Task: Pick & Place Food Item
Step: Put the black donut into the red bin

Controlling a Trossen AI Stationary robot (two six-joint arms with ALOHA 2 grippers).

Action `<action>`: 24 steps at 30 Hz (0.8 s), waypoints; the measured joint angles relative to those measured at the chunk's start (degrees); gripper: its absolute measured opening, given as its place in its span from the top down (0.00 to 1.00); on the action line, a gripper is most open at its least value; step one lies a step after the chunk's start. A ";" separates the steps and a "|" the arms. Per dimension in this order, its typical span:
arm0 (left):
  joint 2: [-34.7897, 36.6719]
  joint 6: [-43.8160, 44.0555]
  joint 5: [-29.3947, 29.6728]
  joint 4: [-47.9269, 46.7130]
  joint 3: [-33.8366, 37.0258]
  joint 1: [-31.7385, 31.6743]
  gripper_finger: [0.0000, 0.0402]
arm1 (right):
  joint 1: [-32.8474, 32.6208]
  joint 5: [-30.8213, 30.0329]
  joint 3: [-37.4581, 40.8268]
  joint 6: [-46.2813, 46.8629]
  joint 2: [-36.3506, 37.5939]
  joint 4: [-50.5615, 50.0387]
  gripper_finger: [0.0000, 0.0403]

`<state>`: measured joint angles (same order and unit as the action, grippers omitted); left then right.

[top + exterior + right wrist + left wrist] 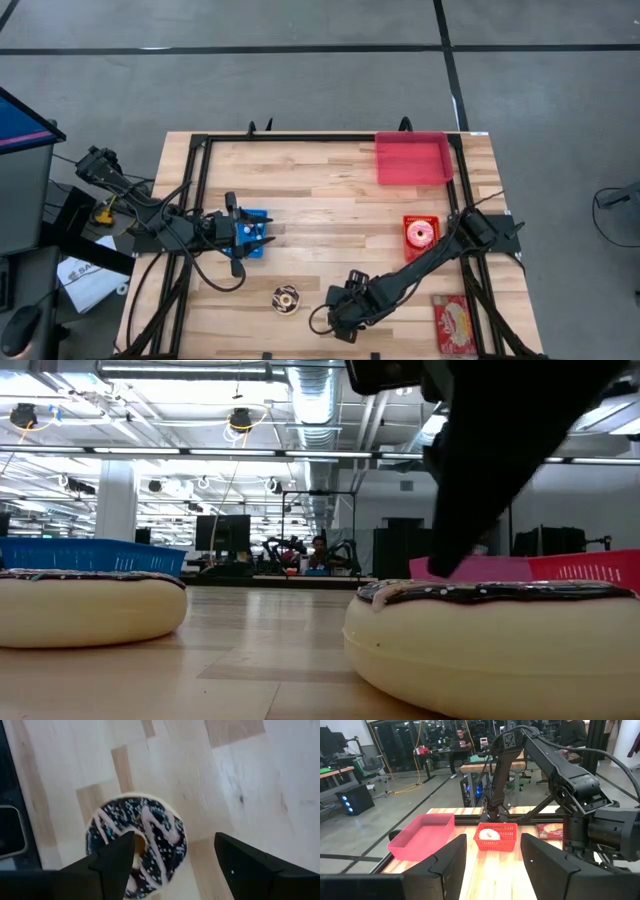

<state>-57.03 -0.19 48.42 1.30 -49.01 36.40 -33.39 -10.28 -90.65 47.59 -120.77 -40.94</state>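
Observation:
A chocolate-iced doughnut with white stripes and sprinkles lies flat on the wooden table, right below my right gripper. That gripper is open and slants down, one finger over the doughnut's hole and the other beside it, touching nothing. In the low view this doughnut lies nearest, under the dark arm; in the high view my right gripper hides it. A second doughnut lies to its left. My left gripper is open and level above the blue basket.
A red basket holding a pink-iced doughnut stands at the right. A pink tray sits at the far right corner and a red packet at the near right. A black frame rims the table. People sit in the room beyond.

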 joint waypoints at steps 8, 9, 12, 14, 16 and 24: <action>0.01 0.19 -0.17 -0.32 0.04 0.01 0.55 | -0.25 1.17 -0.23 1.01 -2.30 -0.24 0.34; 0.02 0.25 -0.16 -0.33 0.04 0.02 0.55 | -0.33 1.21 -0.20 0.70 -2.31 0.11 0.34; 0.02 0.35 -0.15 -0.35 0.04 0.00 0.55 | -0.33 1.22 -0.20 0.63 -2.85 0.79 0.34; 0.02 0.36 -0.15 -0.40 0.04 0.00 0.55 | -0.36 1.27 -0.03 0.63 -3.36 0.87 0.34; 0.02 0.37 -0.15 -0.38 0.04 0.02 0.55 | -0.33 1.72 -0.14 0.63 -4.01 1.74 0.34; 0.02 0.39 -0.09 -0.37 0.04 0.00 0.55 | 0.02 3.09 -0.11 0.44 -4.11 0.85 0.35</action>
<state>-57.01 0.21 48.33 0.93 -48.97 36.40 -33.37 -7.20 -90.76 48.03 -124.88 -40.10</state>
